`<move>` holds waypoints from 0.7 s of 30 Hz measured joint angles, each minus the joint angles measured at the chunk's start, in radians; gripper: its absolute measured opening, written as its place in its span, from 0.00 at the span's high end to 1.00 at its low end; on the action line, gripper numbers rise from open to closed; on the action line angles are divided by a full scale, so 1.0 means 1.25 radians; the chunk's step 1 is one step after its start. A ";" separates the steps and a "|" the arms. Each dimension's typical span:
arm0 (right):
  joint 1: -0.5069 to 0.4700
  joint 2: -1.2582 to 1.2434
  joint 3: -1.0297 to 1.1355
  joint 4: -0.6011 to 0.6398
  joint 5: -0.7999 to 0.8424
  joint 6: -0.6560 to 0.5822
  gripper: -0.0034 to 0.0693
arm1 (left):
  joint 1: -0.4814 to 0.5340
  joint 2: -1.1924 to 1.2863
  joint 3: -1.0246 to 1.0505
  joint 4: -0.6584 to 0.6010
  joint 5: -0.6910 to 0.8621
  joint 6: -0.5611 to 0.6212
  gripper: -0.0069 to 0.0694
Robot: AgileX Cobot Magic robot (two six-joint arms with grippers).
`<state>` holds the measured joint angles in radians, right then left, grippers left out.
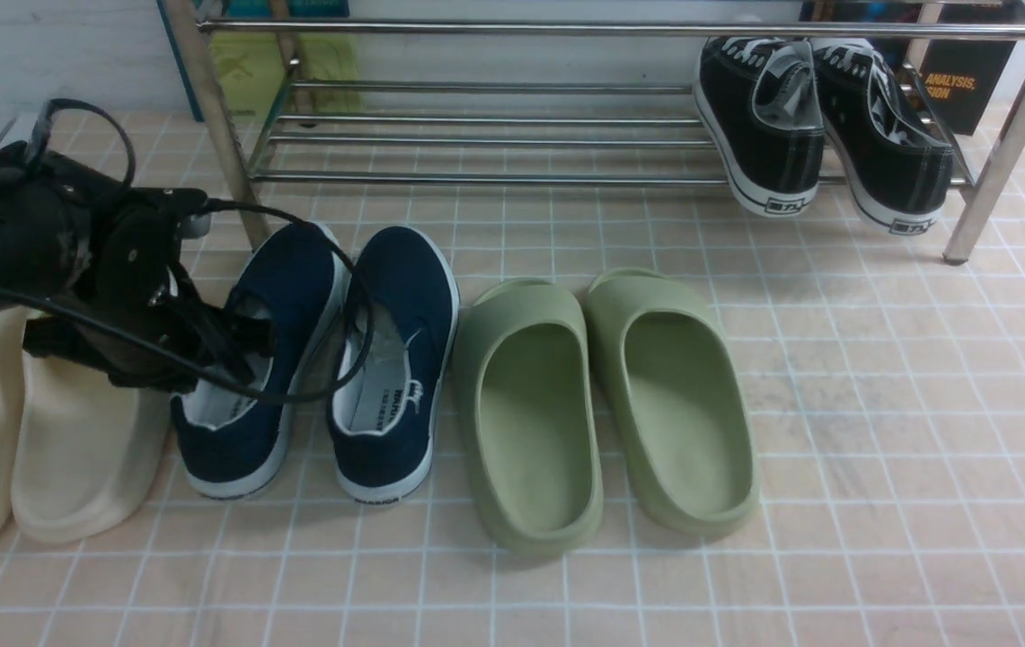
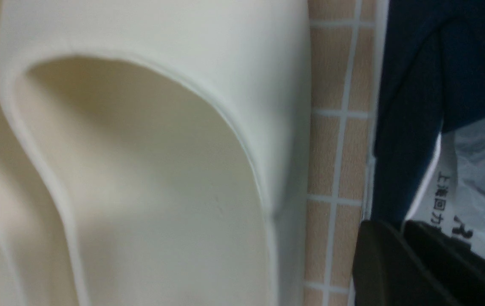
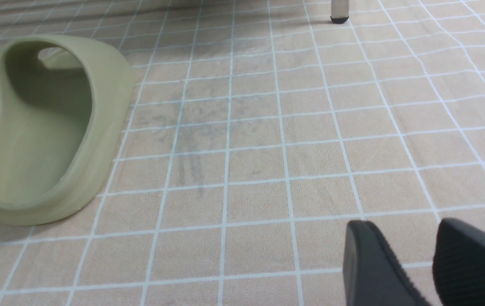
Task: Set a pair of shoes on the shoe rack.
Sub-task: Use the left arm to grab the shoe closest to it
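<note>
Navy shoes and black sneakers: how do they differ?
The navy shoes stand flat on the floor; the black sneakers lie tilted on the rack. The navy shoes have no laces; the black sneakers have white laces. Both pairs have white soles.

Olive-green slides (image 1: 525, 413) lay side by side on tiled floor (image 1: 907, 431). Cream slides (image 1: 85, 449) far left. Black lace-up sneakers (image 1: 768, 117) at back right.

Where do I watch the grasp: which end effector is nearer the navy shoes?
Left. The left end effector is at a navy shoe's opening; the right end effector is over floor past the green slides.
</note>
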<state>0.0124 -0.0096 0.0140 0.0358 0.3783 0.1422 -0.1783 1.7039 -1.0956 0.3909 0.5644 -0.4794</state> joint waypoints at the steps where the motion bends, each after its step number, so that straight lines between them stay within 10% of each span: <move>1: 0.000 0.000 0.000 0.000 0.000 0.000 0.63 | 0.000 -0.005 0.000 0.000 -0.001 0.000 0.85; 21: 0.000 0.000 0.000 0.000 0.000 0.000 0.63 | 0.001 -0.038 0.013 -0.102 0.054 0.022 0.77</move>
<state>0.0124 -0.0096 0.0140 0.0358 0.3783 0.1422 -0.1764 1.6569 -1.0792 0.2630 0.6316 -0.4524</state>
